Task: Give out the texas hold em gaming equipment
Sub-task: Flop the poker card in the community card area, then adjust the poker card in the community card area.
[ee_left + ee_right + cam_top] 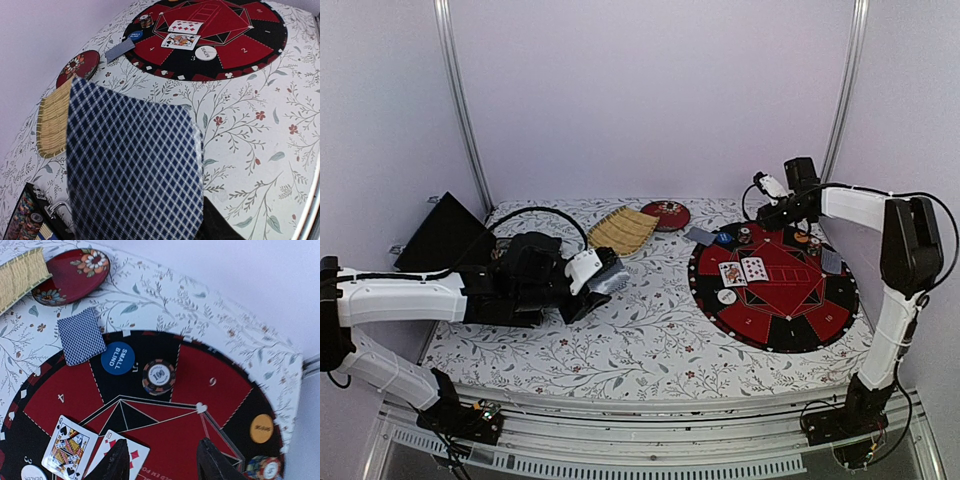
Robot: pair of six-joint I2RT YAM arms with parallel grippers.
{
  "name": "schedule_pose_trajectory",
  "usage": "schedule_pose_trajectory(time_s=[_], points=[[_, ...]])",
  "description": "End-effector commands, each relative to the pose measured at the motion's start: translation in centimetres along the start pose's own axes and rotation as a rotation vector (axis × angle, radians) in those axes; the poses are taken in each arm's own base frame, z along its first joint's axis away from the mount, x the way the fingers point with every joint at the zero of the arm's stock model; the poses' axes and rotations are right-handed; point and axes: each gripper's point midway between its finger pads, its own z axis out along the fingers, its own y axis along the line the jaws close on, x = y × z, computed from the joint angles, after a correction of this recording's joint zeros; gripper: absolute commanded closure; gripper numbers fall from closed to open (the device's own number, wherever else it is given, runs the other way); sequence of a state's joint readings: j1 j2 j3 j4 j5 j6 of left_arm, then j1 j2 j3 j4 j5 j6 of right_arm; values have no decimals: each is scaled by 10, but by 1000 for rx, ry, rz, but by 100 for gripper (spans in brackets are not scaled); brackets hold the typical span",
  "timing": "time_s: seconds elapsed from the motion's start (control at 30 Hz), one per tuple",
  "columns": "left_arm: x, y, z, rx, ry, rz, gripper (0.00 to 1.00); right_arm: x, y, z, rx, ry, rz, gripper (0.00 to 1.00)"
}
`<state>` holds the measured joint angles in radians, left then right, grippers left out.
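Holding a card deck, the left gripper is closed on it above the left half of the table, well apart from the round red-and-black mat on the right half. In the left wrist view the deck's blue-checked back fills the foreground and hides the fingers.

The right gripper hangs over the far part of the mat with its jaws apart and nothing between them.

Below the right gripper, a chip stack stands on the mat near its far edge. A blue small-blind button lies just beside the stack. A face-down card lies across the mat's far-left edge, partly on the cloth. Two face-up cards lie side by side near the mat's middle, and a white dealer button sits just to their near side. An orange button and more chips lie close to the mat's far-right edge.

A woven tray and a red dish sit together at the table's far edge, left of the mat. A black case leans at the far-left corner. Stacked chips show in the lower left corner of the left wrist view.
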<state>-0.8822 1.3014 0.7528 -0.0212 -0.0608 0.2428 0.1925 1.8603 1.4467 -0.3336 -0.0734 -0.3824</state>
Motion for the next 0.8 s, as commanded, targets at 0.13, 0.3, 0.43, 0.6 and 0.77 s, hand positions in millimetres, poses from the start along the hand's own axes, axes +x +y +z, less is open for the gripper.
schedule_pose_trajectory(time_s=[0.13, 0.3, 0.43, 0.6, 0.77], points=[[-5, 5, -3, -10, -21, -10, 53, 42, 13, 69, -106, 168, 294, 62], [-6, 7, -4, -16, -22, -8, 53, 63, 20, 92, -125, 238, 304, 73], [-6, 6, -4, -15, -20, -4, 53, 79, 27, 97, -141, 289, 310, 80], [-6, 7, -2, -18, -19, 1, 53, 99, 42, 96, -186, 338, 305, 83], [-6, 6, 0, -12, -17, 0, 53, 112, 52, 94, -211, 368, 283, 85]])
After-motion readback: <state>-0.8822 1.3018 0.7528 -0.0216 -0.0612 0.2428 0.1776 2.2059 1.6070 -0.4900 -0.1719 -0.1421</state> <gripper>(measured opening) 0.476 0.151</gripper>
